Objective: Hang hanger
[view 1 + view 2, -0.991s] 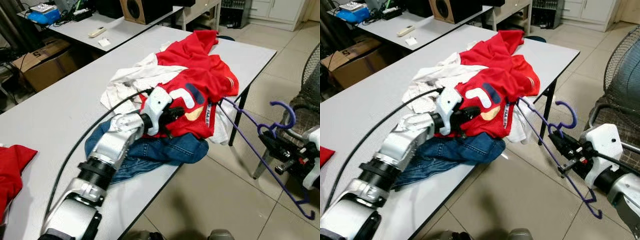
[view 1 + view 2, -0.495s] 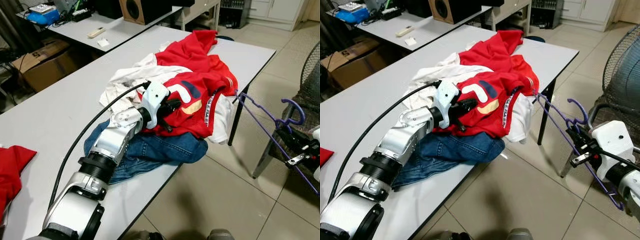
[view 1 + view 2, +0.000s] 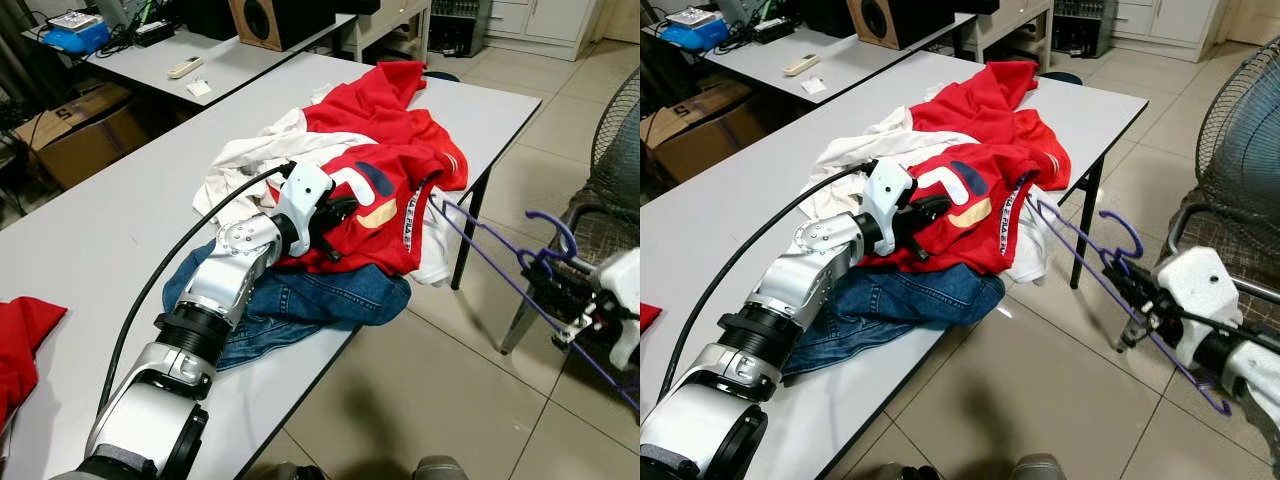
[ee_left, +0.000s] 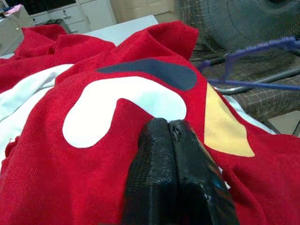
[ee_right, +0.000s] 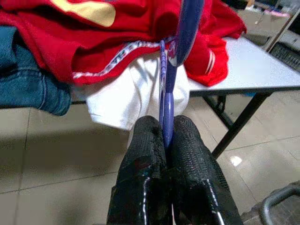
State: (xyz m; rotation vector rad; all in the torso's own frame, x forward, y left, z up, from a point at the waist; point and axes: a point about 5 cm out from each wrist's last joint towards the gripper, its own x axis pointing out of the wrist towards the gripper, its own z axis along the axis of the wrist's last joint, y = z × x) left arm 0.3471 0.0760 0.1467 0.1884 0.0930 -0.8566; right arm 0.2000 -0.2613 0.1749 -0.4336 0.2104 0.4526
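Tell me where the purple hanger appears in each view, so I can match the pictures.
Left eye view: purple hanger at right, off the table edge.
Right eye view: right of centre, held by the right tool.
Left wrist view: upper right.
Right wrist view: centre, between the fingers.
Shared landmark: red shirt.

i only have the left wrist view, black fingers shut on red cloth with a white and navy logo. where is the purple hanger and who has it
Observer: The right gripper holds the purple wire hanger, out past the table's edge over the tiled floor.

Operator: is it gripped firmly

Observer: The right wrist view shows both black fingers closed on the hanger's wire.

Operator: is the hanger into the shirt yet

Observer: Its far end reaches the striped collar of the red sweatshirt at the table edge; whether it is inside, I cannot tell.

Operator: what is under the shirt

Observer: Blue denim jeans lie beneath it, with a white garment behind.
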